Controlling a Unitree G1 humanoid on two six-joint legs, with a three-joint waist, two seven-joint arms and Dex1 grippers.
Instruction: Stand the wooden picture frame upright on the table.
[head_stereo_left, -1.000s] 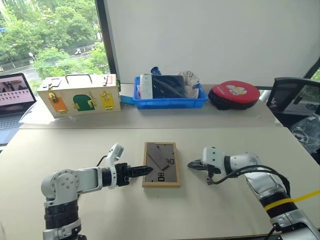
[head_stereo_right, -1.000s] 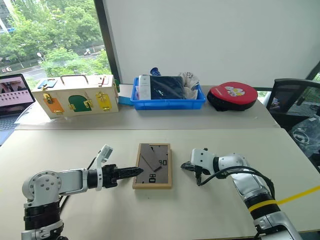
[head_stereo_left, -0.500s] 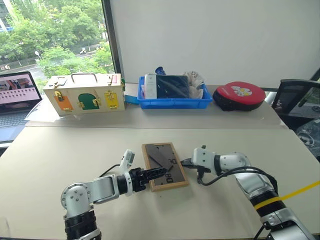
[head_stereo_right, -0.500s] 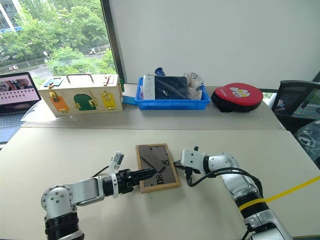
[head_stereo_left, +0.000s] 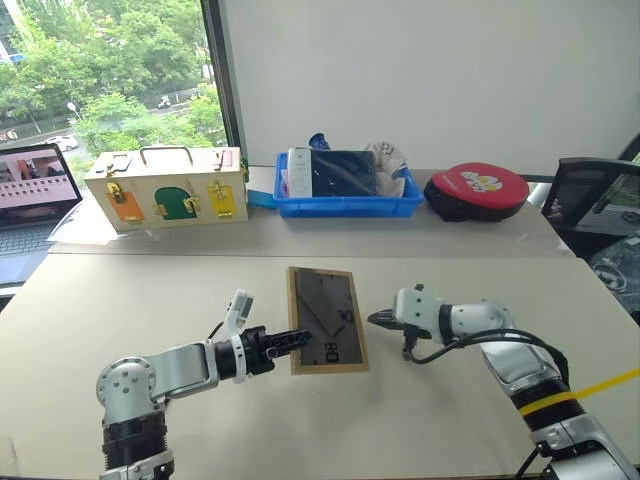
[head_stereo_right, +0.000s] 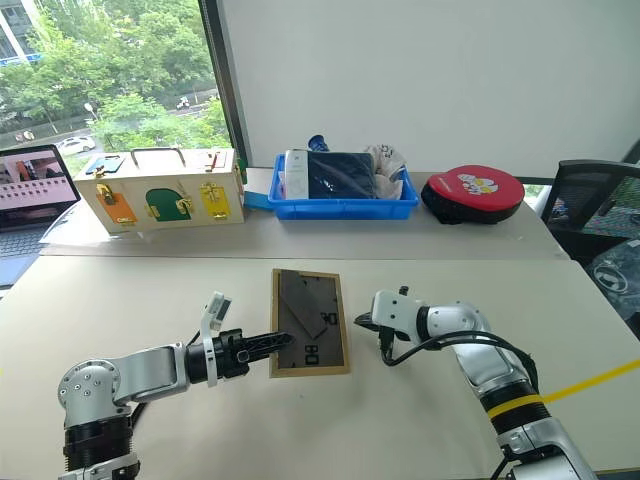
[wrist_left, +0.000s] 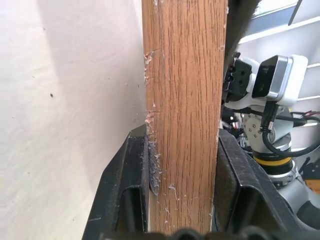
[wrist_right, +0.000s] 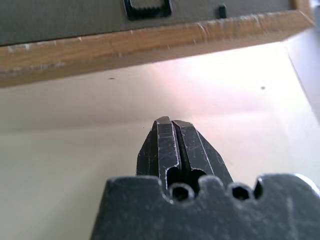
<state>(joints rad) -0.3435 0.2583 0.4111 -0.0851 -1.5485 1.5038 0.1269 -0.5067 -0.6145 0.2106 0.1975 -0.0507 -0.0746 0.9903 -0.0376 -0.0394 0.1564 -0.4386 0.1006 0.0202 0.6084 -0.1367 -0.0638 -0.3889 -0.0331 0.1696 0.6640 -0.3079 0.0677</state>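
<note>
Two grippers flank the wooden picture frame (head_stereo_left: 326, 320), which sits near the middle of the table (head_stereo_left: 150, 300) with its dark grey back facing up and its black markings showing. Seen from the left eye, the left gripper (head_stereo_left: 297, 338) reaches in from the left side and its black fingers meet the frame at the near left corner. That left side looks slightly raised off the tabletop, though the angle makes this hard to judge. The right gripper (head_stereo_left: 374, 319) points toward the frame's right edge and stops just short of it, fingers pressed together.

Along the far edge of the table stand a wooden box (head_stereo_left: 165, 189) with coloured latches, a blue bin (head_stereo_left: 345, 204) of mixed items and a round red case (head_stereo_left: 476, 190). A laptop (head_stereo_left: 30, 195) sits at the far left, and a black chair (head_stereo_left: 590, 205) stands past the right end.

The right eye view gives the same layout, with the frame (head_stereo_right: 309, 321) between both grippers.

From the left wrist, the light wood edge of the frame (wrist_left: 184, 115) runs upright between the two black fingers (wrist_left: 127, 195), which clamp it from both sides; the right arm shows beyond.

From the right wrist, the closed fingertips (wrist_right: 172, 135) hover over bare tabletop, apart from the frame's wooden edge (wrist_right: 150, 47).
</note>
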